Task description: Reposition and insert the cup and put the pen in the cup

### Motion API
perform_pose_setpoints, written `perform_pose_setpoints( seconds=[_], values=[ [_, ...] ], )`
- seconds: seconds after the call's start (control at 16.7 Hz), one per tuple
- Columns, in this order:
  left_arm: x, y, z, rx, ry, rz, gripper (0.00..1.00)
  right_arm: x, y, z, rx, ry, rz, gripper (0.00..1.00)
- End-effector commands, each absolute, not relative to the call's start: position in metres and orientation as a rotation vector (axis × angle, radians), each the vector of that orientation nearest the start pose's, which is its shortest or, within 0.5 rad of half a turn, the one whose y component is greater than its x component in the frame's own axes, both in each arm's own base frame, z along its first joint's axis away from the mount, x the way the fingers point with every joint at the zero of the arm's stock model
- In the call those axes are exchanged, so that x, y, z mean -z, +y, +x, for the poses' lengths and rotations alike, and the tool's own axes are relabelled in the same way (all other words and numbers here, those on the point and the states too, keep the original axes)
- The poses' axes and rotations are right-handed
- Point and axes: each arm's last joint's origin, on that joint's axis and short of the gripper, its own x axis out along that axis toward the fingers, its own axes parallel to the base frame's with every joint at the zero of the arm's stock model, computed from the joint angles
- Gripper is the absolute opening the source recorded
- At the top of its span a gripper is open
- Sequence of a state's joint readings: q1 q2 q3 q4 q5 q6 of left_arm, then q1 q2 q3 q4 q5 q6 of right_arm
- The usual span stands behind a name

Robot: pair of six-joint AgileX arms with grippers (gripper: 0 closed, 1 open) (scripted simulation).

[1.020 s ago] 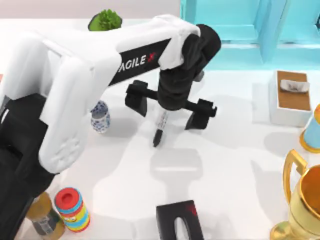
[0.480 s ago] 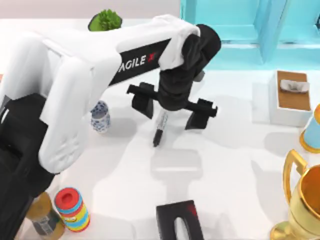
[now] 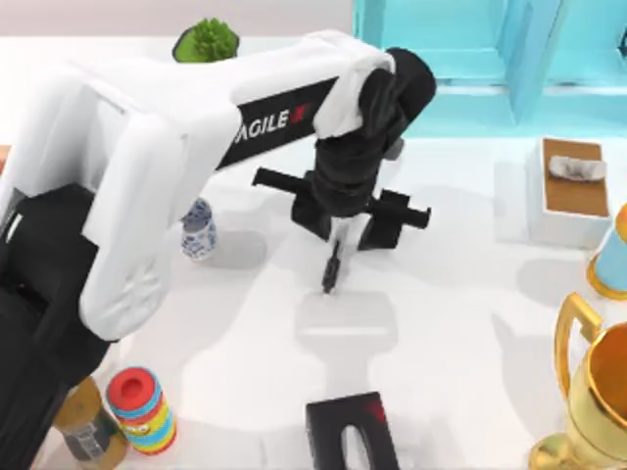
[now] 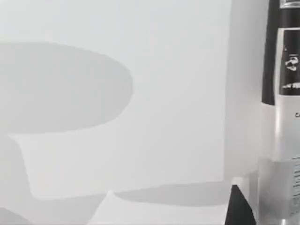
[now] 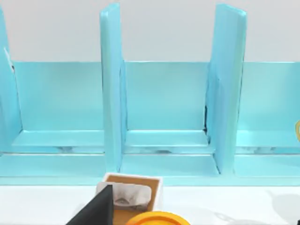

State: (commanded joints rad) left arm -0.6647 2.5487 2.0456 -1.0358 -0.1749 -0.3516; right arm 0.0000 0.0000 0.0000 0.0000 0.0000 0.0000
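Observation:
The slim black pen (image 3: 332,266) lies near the table's middle, and its white label band (image 4: 281,117) looms close in the left wrist view. My left gripper (image 3: 350,217) points down over the pen's upper end. Its fingers are drawn in on either side of the barrel, and one fingertip (image 4: 238,208) sits right beside the pen. The small white cup (image 3: 198,230) with blue flowers stands upright to the left, partly under my left arm. My right gripper (image 5: 197,222) is parked facing the blue shelf, one finger (image 5: 96,208) showing, and it holds nothing.
A potted plant (image 3: 206,39) stands at the back left and a blue shelf (image 3: 490,49) at the back right. On the right are a cork-topped white box (image 3: 573,191), a light-blue cup (image 3: 612,255) and a gold trophy (image 3: 588,401). A black box (image 3: 351,431), a striped can (image 3: 142,409) and a jar (image 3: 88,423) line the front.
The left gripper's fingers have closed in from wide apart. The pen has shifted a little to the right with them, and less of its length shows below the wrist.

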Motion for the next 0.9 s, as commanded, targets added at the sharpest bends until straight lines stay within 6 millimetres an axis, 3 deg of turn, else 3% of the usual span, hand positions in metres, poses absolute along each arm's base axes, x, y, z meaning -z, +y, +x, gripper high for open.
perform_pose_setpoints(
  seconds=[0.42,0.48,0.66,0.9],
  values=[
    [-0.083,-0.294,0.394,0.117,1.44,0.34,0.0,-0.16,-0.001,0.106,0.0,0.0,0.0,1.0],
    [-0.114,-0.304,0.388,0.171,1.409,0.272,0.0,-0.16,-0.001,0.106,0.0,0.0,0.0,1.0],
    [-0.125,-0.306,0.379,0.167,1.411,0.274,0.0,-0.16,-0.001,0.106,0.0,0.0,0.0,1.0],
    [-0.164,-0.307,0.344,0.162,1.41,0.276,0.0,-0.16,-0.001,0.106,0.0,0.0,0.0,1.0]
  ],
)
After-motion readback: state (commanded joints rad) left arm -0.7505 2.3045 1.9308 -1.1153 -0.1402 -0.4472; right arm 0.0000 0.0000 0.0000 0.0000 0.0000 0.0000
